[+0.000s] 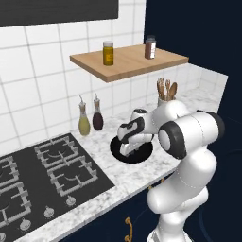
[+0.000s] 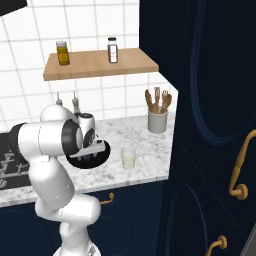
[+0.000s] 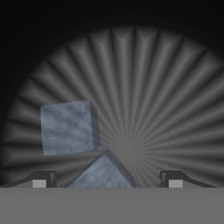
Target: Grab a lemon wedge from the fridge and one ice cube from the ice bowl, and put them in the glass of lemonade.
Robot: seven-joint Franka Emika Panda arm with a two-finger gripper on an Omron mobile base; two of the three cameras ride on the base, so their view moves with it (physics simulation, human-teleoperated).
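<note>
Gripper (image 3: 107, 183) is down inside the ice bowl (image 1: 117, 150), jaws standing wide apart, nothing clamped yet. In the hand view the two dark finger tips sit at lower left and lower right of the frame, with the ribbed dark floor of the bowl spreading behind them.

Two ice cubes show in the hand view. One ice cube (image 3: 103, 174) lies bottom centre, corner-up, right between the finger tips. A second cube (image 3: 68, 127) sits left of centre, farther from the hand, just beside the first; I cannot tell whether they touch.

Glass of lemonade (image 2: 128, 159) stands on the marble counter (image 2: 145, 145) at centre of the right base view, just right of the bowl. White cup of wooden utensils (image 2: 157, 120) is behind it, toward upper right. Two oil bottles (image 1: 90, 119) stand left of the bowl in the left base view.

Step in hand, as I judge it: closing on one cube.
- Take the centred cube; it is already lined up.
- It sits diagonal, so the pads may meet edges rather than flats; a slight wrist roll would square the grip.
- Close slowly: a small slick cube may squirt out.
- Keep the left finger away from the second cube so only one comes up.
- Lift straight over the rim before swinging to the glass.
</note>
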